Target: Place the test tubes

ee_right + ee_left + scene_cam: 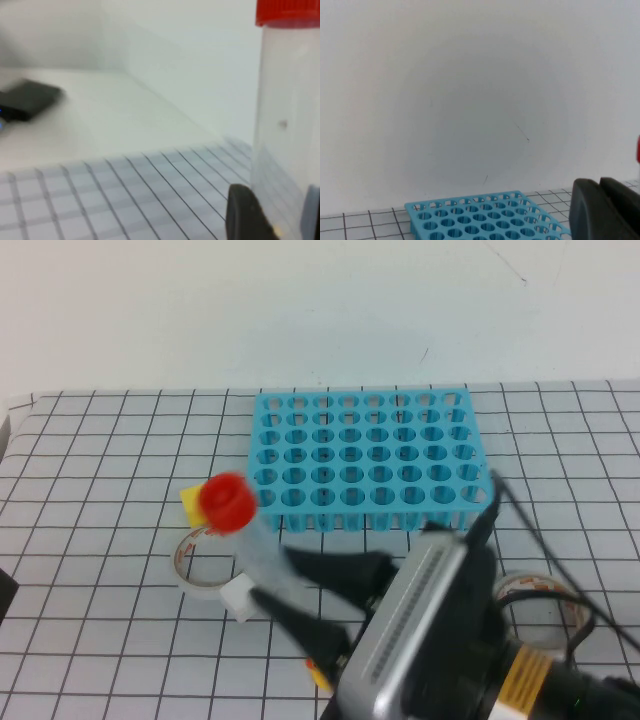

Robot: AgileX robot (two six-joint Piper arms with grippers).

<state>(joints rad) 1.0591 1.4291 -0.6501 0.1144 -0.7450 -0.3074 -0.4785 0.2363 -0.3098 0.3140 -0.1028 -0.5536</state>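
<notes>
The blue test-tube rack [365,458] stands at the middle of the gridded table, its holes empty as far as I can see. My right gripper [300,592] is near the front, shut on a clear test tube [262,552] with a red cap [228,502]. The tube is tilted up and to the left, in front of the rack's left corner. The right wrist view shows the tube [287,125] standing between the dark fingers [244,215]. My left gripper [600,184] is shut on nothing and looks over the rack [480,220] from the left.
A roll of clear tape [200,572] lies left of the tube, with a yellow block [192,500] behind it and a small white block [238,598] beside it. A second tape roll [545,605] lies at the right, behind my right arm. A white wall backs the table.
</notes>
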